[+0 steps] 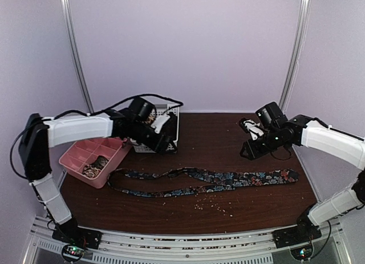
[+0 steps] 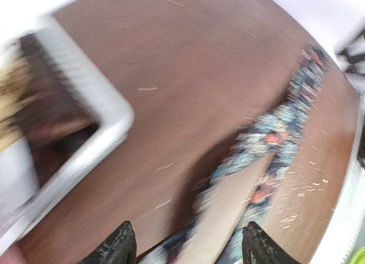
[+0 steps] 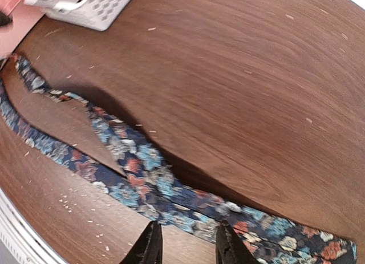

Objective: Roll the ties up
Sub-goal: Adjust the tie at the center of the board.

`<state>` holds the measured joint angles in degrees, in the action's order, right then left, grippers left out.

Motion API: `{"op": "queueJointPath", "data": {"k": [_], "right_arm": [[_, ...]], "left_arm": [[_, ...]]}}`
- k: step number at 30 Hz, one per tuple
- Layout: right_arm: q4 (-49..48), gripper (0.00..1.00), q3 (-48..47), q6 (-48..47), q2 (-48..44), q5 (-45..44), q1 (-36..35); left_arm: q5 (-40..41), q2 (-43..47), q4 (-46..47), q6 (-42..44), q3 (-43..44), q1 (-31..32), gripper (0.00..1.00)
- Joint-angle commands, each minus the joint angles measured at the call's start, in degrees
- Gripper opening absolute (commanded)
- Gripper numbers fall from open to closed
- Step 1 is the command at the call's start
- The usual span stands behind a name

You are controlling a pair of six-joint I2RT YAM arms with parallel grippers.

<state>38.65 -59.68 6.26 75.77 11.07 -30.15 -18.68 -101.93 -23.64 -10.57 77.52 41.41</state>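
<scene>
Currently the floral tie (image 1: 228, 177) lies doubled on the desk (image 1: 228, 133), its long axis running left to right, the fold at the left and the wide end at the right. Both arms hover just far of it, empty: left fingers (image 2: 121, 248) spread wide, right fingers (image 3: 149, 247) narrowly parted. The wide end looks nearer the right arm.

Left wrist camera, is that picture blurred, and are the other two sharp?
Left wrist view: heavy motion blur smears the floral tie and white basket; right wrist view: sharp, pattern crisp; top external view: softer, a little grainy, not smeared.
</scene>
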Motion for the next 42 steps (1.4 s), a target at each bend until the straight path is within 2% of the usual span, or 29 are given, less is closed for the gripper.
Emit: {"op": "queueJointPath", "data": {"k": [1,8,15,19,24,30,32,34,35,36,41,42], "right_arm": [[-2.58,0.34,-6.13,-1.86,5.96,-0.75,-7.95],[1.37,0.35,-21.74,-5.82,23.56,-5.71,-19.38],[1.39,0.35,-34.22,-9.18,35.15,-5.86,-26.50],[-0.75,0.35,-35.07,-10.60,37.48,-4.03,-30.36],[-0.21,0.35,-35.60,-10.09,40.41,-6.99,-32.60],[-3.32,0.35,-31.47,-8.54,36.29,-7.61,-31.90],[-3.92,0.35,-29.76,-8.27,34.78,-7.45,-31.25],[-4.68,0.35,-28.22,-8.00,33.40,-7.33,-30.37],[-5.05,0.35,-27.46,-7.82,32.65,-7.19,-29.87],[-5.42,0.34,-26.62,-7.70,31.98,-7.07,-29.46],[-8.05,0.32,-22.26,-6.45,28.06,-6.03,-27.05],[-8.80,0.32,-21.31,-6.18,27.24,-5.61,-26.68]], "left_arm": [[8.69,10.67,0.96,-0.55,-13.12,-3.67,0.67],[16.53,16.85,-5.06,-4.93,-23.46,-9.88,0.68],[22.04,18.50,-8.76,-8.46,-26.60,-12.11,0.68],[22.38,19.48,-9.43,-8.45,-26.96,-13.33,0.68],[23.76,16.68,-12.82,-5.95,-24.71,-13.72,0.67],[29.07,12.09,-15.59,-3.95,-23.15,-13.68,0.63],[29.12,11.06,-16.24,-3.35,-23.10,-13.62,0.58],[27.02,10.62,-16.26,-2.84,-23.20,-13.61,0.49],[25.72,10.61,-16.19,-2.70,-23.20,-13.54,0.43],[23.79,10.80,-15.97,-2.44,-23.20,-13.55,0.32],[8.17,15.88,-9.72,-2.86,-25.39,-13.63,0.01],[4.60,17.22,-7.53,-3.57,-26.19,-13.57,0.00]]}}
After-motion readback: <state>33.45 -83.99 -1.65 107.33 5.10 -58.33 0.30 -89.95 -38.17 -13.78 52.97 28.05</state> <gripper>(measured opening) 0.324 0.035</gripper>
